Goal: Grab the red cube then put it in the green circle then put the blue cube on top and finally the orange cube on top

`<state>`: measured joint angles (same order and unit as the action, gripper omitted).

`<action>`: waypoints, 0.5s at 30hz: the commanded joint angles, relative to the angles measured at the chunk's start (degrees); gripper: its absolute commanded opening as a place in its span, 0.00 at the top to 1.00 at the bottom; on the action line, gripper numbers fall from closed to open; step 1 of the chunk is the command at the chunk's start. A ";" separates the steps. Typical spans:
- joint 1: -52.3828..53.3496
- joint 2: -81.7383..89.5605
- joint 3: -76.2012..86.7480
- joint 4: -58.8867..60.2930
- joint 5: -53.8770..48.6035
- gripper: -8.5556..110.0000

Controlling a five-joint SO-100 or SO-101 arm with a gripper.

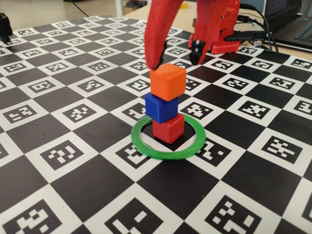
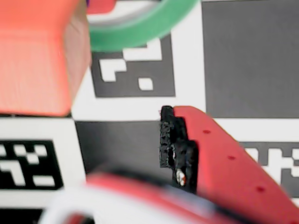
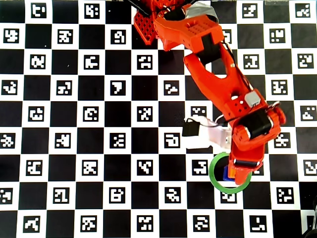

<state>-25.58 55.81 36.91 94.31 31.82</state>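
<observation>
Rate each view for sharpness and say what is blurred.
Fixed view: sharp on the orange cube, blue cube and red cube; background soft. Wrist view: the near orange cube is blurred, the finger fairly crisp. Overhead view: evenly sharp, but the arm hides most of the stack.

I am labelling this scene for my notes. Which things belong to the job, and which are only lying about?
Job:
- red cube, inside the ring
- blue cube
- orange cube, top of stack
- green circle
- gripper, open

Lying about:
- laptop
- cables
- marker mat
</observation>
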 commanded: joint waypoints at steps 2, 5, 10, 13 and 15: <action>-0.88 14.59 4.92 -1.23 -0.09 0.62; -1.14 20.04 11.87 -2.72 -0.97 0.63; -1.32 30.76 25.40 -6.24 -5.01 0.72; -1.05 38.85 35.16 -9.23 -8.61 0.77; -0.70 43.86 41.04 -10.99 -11.43 0.80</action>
<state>-26.37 86.31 71.63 85.87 23.91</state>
